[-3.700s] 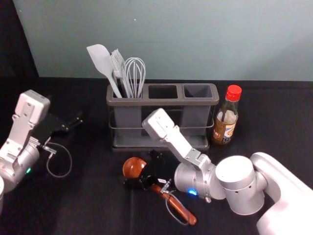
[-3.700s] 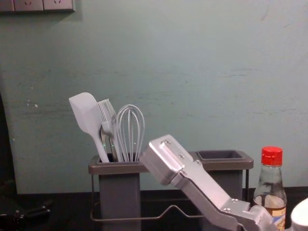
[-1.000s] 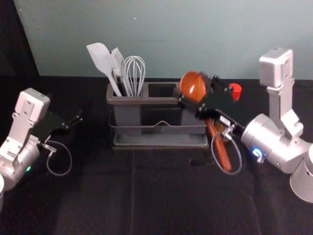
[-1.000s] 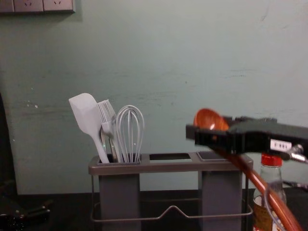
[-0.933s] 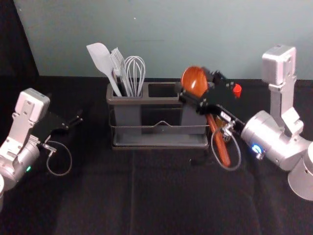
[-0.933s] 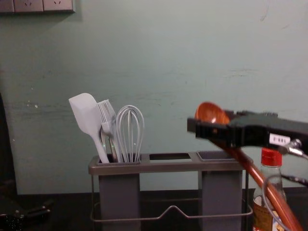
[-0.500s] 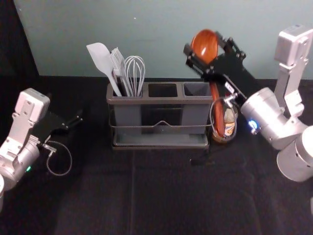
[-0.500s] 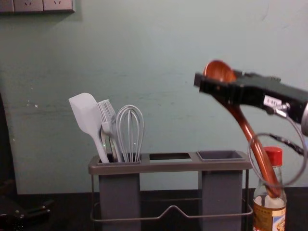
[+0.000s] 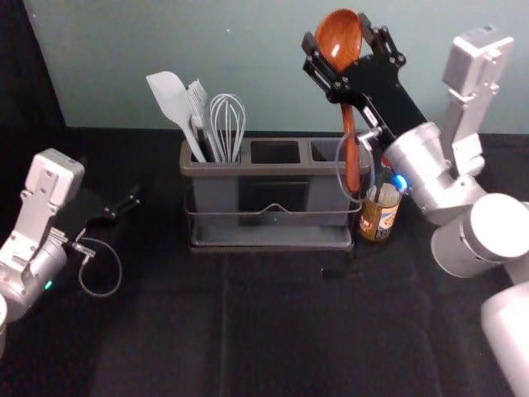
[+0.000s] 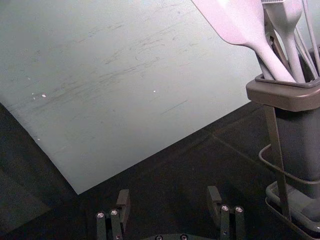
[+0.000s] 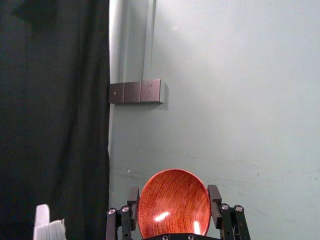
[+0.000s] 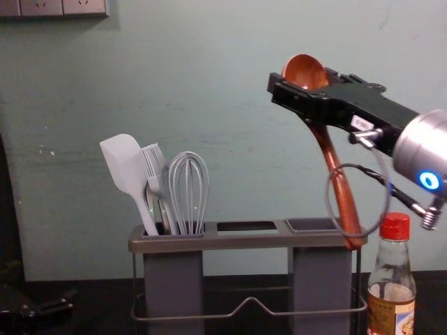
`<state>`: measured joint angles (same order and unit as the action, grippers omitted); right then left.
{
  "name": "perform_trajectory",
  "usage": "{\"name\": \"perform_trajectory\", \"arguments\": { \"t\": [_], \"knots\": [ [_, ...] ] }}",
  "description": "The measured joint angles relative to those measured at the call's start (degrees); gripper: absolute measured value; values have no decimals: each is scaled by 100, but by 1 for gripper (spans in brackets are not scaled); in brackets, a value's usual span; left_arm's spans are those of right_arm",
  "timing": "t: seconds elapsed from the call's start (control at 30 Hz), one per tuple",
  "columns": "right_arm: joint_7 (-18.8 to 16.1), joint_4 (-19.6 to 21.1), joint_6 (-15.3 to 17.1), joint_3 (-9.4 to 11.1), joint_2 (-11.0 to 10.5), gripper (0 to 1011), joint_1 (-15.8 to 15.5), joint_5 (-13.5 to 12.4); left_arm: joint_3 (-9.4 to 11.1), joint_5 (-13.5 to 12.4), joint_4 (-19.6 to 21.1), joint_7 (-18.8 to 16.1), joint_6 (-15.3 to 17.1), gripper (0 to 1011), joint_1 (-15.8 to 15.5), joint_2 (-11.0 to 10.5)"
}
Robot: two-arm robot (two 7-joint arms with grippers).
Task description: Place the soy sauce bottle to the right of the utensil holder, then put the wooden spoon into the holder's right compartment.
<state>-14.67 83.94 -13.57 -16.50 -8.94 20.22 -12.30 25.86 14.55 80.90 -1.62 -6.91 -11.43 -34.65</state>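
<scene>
In the head view my right gripper (image 9: 345,51) is raised above the right end of the utensil holder (image 9: 273,172), shut on the wooden spoon (image 9: 351,153) at its bowl. The spoon's handle hangs down by the right compartment (image 9: 324,150). In the chest view the handle's lower end overlaps the holder's right rim; contact cannot be told. The right wrist view has the spoon bowl (image 11: 174,202) between the fingers of the right gripper (image 11: 174,200). The soy sauce bottle (image 12: 392,293) stands upright just right of the holder. My left gripper (image 9: 128,204) rests at the left, open; its fingers stand apart in the left wrist view.
A white spatula (image 9: 170,103), a brush (image 9: 199,112) and a whisk (image 9: 227,124) stand in the holder's left compartment. The middle compartment (image 9: 274,153) holds no utensil. A wall rises behind the holder. Dark cloth (image 9: 165,322) covers the table.
My right gripper has risen with the spoon from the table in front of the holder and moved right, then shifted slightly left, bringing the handle from before the bottle toward the right compartment. The left arm has stayed put.
</scene>
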Motion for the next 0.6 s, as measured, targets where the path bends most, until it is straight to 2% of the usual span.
{"name": "perform_trajectory", "arguments": {
  "t": [0.13, 0.43, 0.6],
  "knots": [
    [51, -322, -198, -4, 192, 841, 201, 165, 0, 0, 0, 0, 0, 1005, 0, 0],
    [233, -734, -388, 18, 475, 842, 496, 534, 0, 0, 0, 0, 0, 1005, 0, 0],
    [289, -941, -504, 40, 609, 842, 605, 657, 0, 0, 0, 0, 0, 1005, 0, 0]
  ]
}}
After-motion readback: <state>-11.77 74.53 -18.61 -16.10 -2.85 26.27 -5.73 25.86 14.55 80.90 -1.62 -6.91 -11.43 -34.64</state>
